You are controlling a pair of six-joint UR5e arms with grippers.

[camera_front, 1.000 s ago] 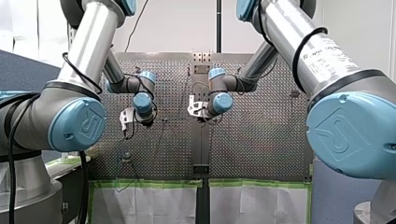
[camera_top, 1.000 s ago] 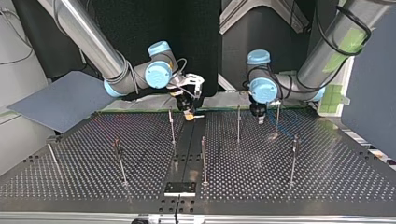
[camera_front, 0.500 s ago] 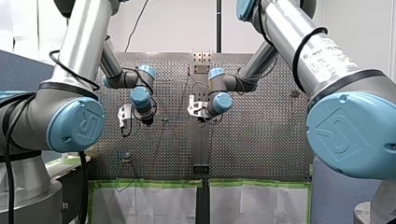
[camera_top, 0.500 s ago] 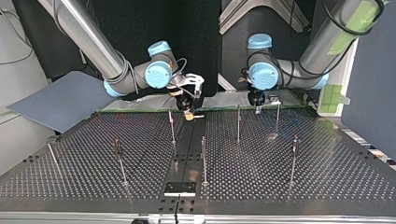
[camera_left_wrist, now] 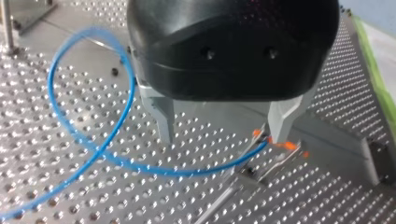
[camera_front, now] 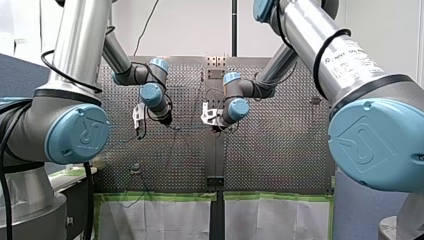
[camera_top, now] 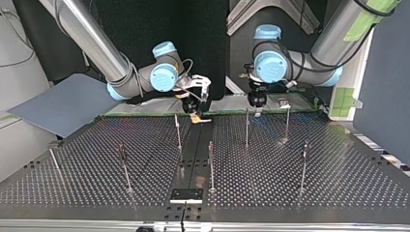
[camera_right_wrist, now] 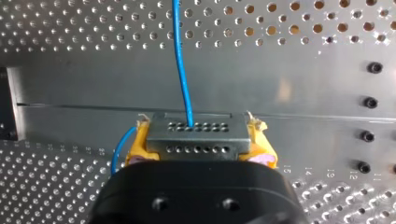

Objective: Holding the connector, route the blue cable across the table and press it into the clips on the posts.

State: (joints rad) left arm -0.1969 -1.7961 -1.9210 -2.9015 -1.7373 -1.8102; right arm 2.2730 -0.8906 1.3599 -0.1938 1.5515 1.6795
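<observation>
My right end effector (camera_right_wrist: 198, 148) is clamped on the connector (camera_right_wrist: 196, 127), far middle in the top view. My left end effector (camera_left_wrist: 222, 133) hangs apart above the looped blue cable (camera_left_wrist: 125, 164). Closing off-line could miss it; slack may snag a post (camera_top: 246, 126).

A grey board (camera_top: 63, 104) lay tilted at the top view's left. Green tape (camera_front: 160, 196) bordered white sheets (camera_front: 155, 220) low in the front view.
</observation>
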